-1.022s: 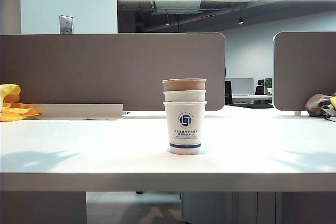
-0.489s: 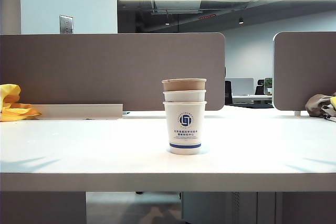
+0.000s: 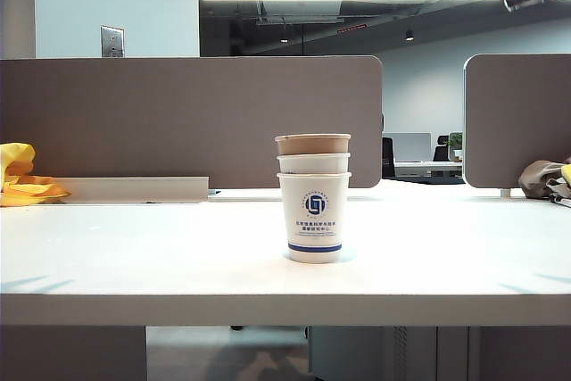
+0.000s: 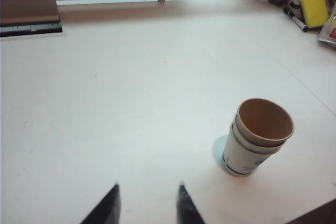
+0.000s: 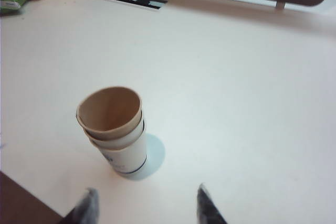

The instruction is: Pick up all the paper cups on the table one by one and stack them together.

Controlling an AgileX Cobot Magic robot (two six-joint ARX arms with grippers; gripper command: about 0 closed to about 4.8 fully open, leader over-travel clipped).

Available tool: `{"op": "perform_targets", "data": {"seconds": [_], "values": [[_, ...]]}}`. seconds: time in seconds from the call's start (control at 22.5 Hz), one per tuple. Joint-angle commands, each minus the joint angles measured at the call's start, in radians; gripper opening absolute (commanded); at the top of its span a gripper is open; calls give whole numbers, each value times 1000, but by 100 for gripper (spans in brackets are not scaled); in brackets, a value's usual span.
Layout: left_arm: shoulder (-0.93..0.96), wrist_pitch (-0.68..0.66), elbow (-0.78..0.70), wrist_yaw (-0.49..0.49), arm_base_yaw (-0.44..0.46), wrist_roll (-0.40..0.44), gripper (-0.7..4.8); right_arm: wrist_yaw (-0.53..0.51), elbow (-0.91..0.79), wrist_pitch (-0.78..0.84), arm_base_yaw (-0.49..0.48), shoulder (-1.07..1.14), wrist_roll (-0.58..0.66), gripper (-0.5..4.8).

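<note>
Exterior view, paper cups [image 3: 313, 202] nested upright, brown innermost, left gripper [image 4: 147, 203], right gripper [image 5: 147, 205] apart

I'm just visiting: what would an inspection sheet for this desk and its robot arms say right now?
Surface: white table, bare around the cups.
Job's things: cups, all three nested in one upright stack, brown cup innermost.
Clutter: yellow cloth at far left; a yellow sponge and a marker at far right.
Grippers: left gripper and right gripper both raised clear of the stack, fingers apart, holding nothing.
Cables: nothing seen.
Surroundings: grey partitions behind the table, an office beyond.
</note>
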Motion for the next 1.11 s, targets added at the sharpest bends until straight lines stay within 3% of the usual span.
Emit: {"op": "perform_targets", "data": {"seconds": [0.04,0.22,0.53,0.76,0.93,1.11], "values": [[-50,31,-47,-2,0,2,138,6,-11,18,2,-2,38,238],[-63,7,-71,-41,0,6,138,63,-13,7,2,-2,38,238],[-64,-41,-70,-158,0,29,138,62,-13,6,2,-2,38,238],[-64,-73,-69,-166,0,19,138,82,-14,-1,2,-2,37,238],[-69,-63,-69,-166,0,-72,138,105,-29,23,2,-2,37,238],[-94,82,-107,-151,0,2,138,111,-108,164,2,-17,38,238]]}}
